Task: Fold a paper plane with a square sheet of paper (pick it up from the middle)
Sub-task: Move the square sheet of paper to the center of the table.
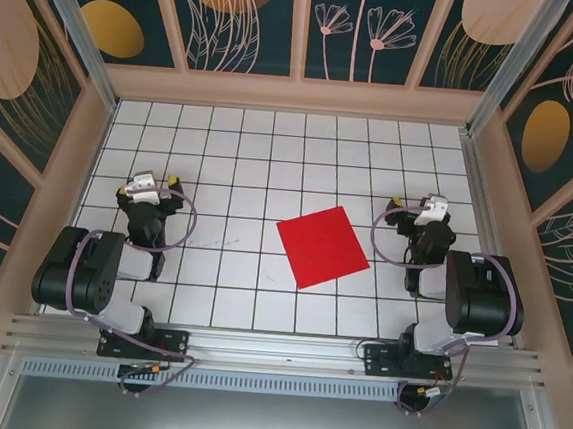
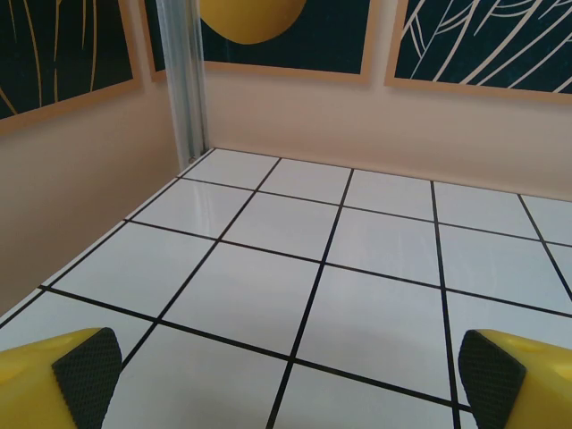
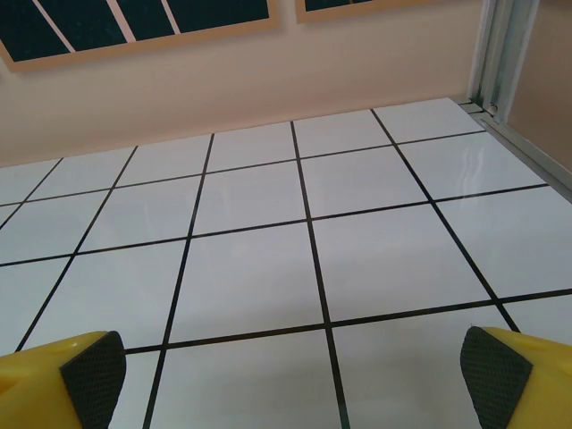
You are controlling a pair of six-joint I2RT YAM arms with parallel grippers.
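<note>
Left arm: folded low at the near-left of the table, with the left gripper (image 1: pixel 149 184) pointing toward the far wall.
Left jaws: spread wide with nothing between them; the yellow, black-padded fingers (image 2: pixel 88 375) sit over bare tile.
Right arm: mirrors this pose at the near-right, with the right gripper (image 1: pixel 423 206) also facing the far wall.
Right jaws: spread wide and empty, the pads (image 3: pixel 89 377) at the lower corners of the wrist view.
Paper: the square sheet of paper (image 1: pixel 322 246) lies flat and unfolded between the grippers. It is nearer the right one, to its left, and touches neither.
Surface: white table (image 1: pixel 242 150) with a black grid, slightly glossy.
Room: peach walls (image 2: pixel 357 116) with dark floral panels, and metal corner posts (image 2: pixel 183 80).
</note>
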